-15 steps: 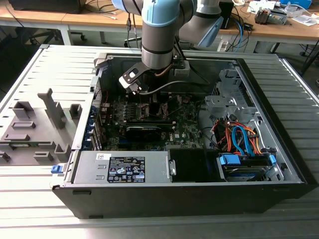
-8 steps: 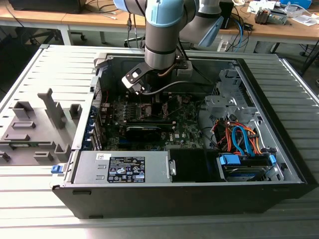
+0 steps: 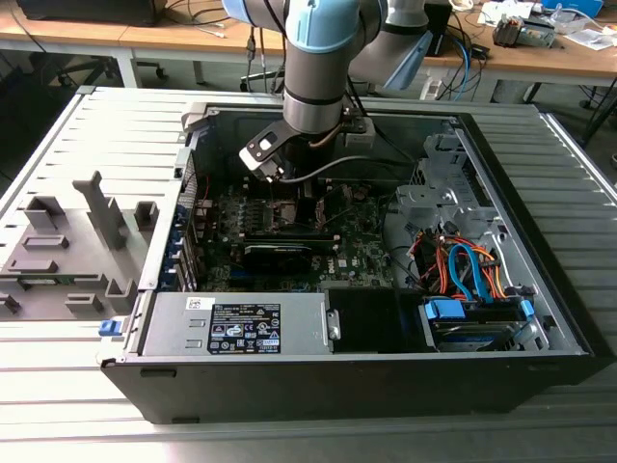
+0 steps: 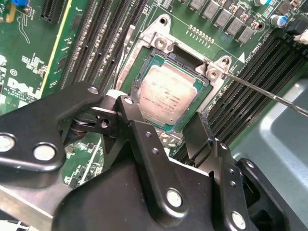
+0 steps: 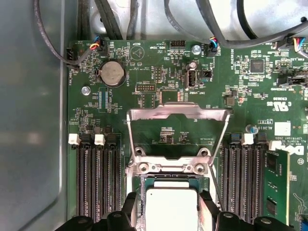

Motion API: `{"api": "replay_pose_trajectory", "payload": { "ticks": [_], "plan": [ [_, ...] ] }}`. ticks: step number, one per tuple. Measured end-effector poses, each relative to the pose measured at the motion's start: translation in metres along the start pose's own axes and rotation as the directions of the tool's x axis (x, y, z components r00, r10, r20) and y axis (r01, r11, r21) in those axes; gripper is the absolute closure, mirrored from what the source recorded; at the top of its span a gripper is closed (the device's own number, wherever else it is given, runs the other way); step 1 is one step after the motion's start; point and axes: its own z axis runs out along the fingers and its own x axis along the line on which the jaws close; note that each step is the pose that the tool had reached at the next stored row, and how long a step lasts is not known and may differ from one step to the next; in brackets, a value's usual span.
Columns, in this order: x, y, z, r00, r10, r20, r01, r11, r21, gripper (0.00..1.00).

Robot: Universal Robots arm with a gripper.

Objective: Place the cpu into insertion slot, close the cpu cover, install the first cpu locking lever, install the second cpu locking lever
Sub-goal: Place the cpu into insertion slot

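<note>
Exterior view: a slatted table [image 3: 58, 405] carries an open computer case [image 3: 337, 395], and the arm [image 3: 313, 87] reaches down into it above the green motherboard [image 3: 357, 256]. A grey power supply box [image 3: 241, 323] lies along the case's near side. Orange and blue cables [image 3: 463, 270] are bundled toward the exterior view's right. First wrist view: rows of long black memory slots [image 5: 94, 183] run on both sides of the socket area. The cpu cover [image 5: 178, 113], a thin silvery frame with a large window, stands swung up and open beyond the insertion slot [image 5: 168, 167], so the board shows through its window. Second wrist view: the cpu [image 4: 166, 96] lies flat in the insertion slot, pale face up, framed by the slot's silvery rim. The gripper [image 5: 169, 204] is low over the socket. Its black fingers [image 4: 144, 139] stand one on each side of the cpu, and the jaws are part open and do not yet pinch its two opposite edges. A thin wire locking lever [image 4: 269, 96] slants away from one corner of the socket, clear of the cover. A round coin cell [image 5: 111, 73] sits on the board beyond the raised cover in the first wrist view.
</note>
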Motion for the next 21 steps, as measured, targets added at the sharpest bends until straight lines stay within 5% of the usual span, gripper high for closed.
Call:
{"api": "replay_pose_trajectory", "payload": {
  "ticks": [6, 10, 14, 21],
  "plan": [
    [0.0001, -0.0001, -0.0008, 1.0, 0.0, 0.0003, 0.0, 1.0, 0.0002, 0.38],
    [0.0, -0.001, -0.0147, 1.0, 0.0, 0.0006, 0.0, 1.0, -0.0019, 0.38],
    [0.0001, -0.0011, -0.0154, 1.0, 0.0, 0.0002, 0.0, 1.0, -0.0023, 0.39],
    [-0.0018, -0.0008, -0.0148, 1.0, -0.004, -0.0002, 0.004, 1.0, 0.0003, 0.71]
  ]
}}
